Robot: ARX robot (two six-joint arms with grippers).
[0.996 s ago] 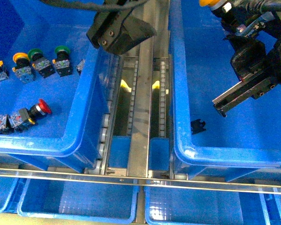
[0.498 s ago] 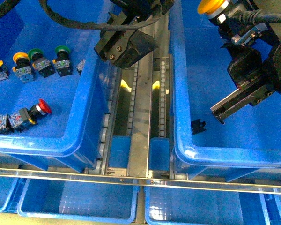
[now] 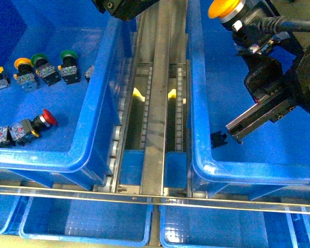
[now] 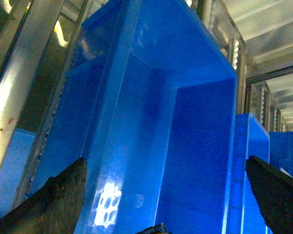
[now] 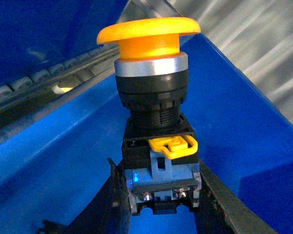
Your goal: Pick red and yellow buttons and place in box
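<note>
Two bins face you; your right end effector (image 5: 161, 195) hangs over the box (image 3: 248, 170), pinching a yellow button (image 5: 151, 63) by its contact block. Your left end effector (image 4: 161, 195) shows fingers (image 4: 53, 195) spread wide, holding nothing.

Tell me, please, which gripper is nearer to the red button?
Left. The left gripper is at the far rim of the bin holding the red button. The right gripper, holding a yellow button, is over the other bin, across the rails.
</note>
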